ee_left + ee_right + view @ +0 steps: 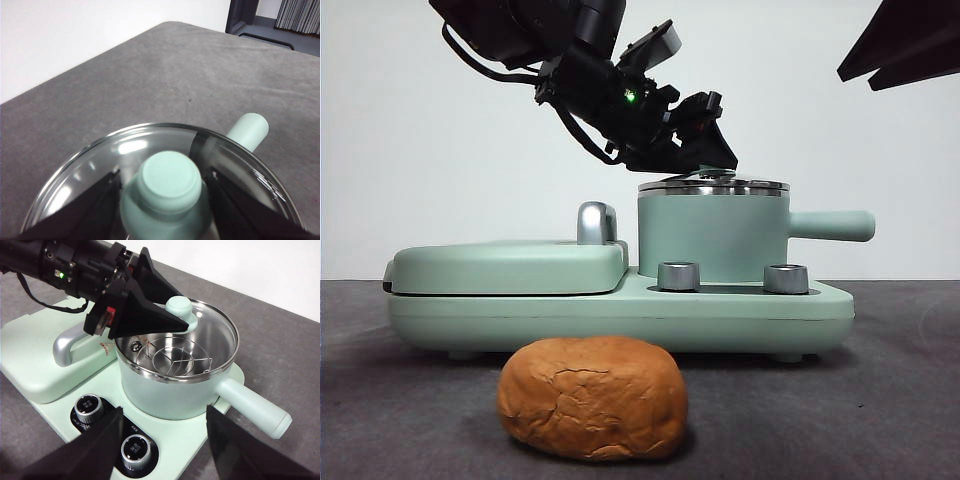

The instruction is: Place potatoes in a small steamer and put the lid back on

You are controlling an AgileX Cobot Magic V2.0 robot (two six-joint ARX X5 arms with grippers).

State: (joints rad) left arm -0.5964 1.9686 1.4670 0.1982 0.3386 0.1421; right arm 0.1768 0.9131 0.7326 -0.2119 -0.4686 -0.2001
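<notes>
A flat mint-green griddle cover with a chrome handle sits at the left of a cooker base. In front, on the grey table, lies the bread roll, a crusty orange-brown lump. Above, the left gripper is closing on the knob of the glass lid, which rests on the mint-green steamer pot. A wire rack lies inside. The right gripper hovers high at the right, its jaws apart.

Left hand tips hidden behind blurred lid knob.
</notes>
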